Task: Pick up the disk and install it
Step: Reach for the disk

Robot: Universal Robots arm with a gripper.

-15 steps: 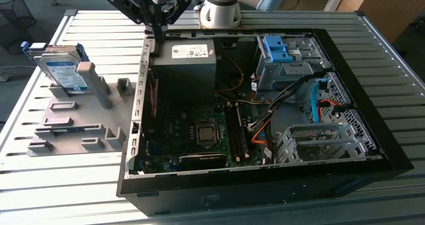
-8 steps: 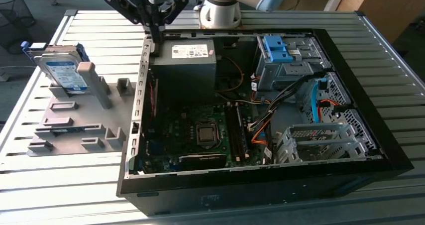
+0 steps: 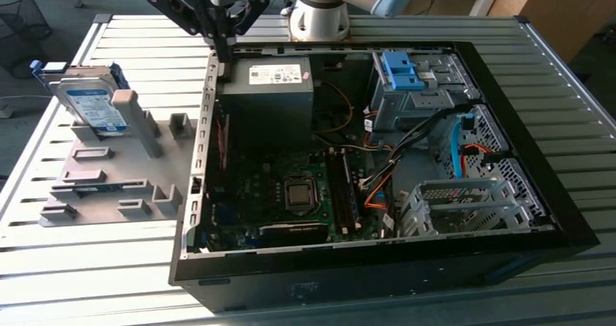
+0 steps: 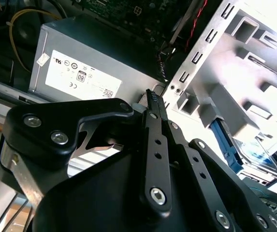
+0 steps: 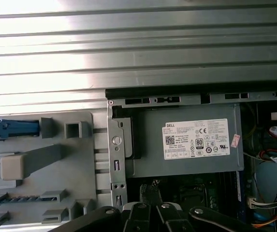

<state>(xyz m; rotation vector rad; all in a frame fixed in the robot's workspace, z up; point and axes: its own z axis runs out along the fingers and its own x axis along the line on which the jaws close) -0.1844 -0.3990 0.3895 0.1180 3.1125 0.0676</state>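
closed end effector (image 4: 152, 98) near power supply (image 4: 80, 60); exterior view shows disk (image 3: 89, 104) racked apart.

Covered, cropped, blurred

Cannot make out the lower end of the disk (image 3: 85, 99), upright near the table's (image 3: 433, 23) edge at the exterior view's left, covered there by a grey post (image 3: 135, 120) of the fixture (image 3: 97, 174). Blurred and partly covered again in the second wrist view. Cropped by the exterior view's top edge: upper body of the gripper (image 3: 223, 50), most of the arm (image 3: 322, 9).
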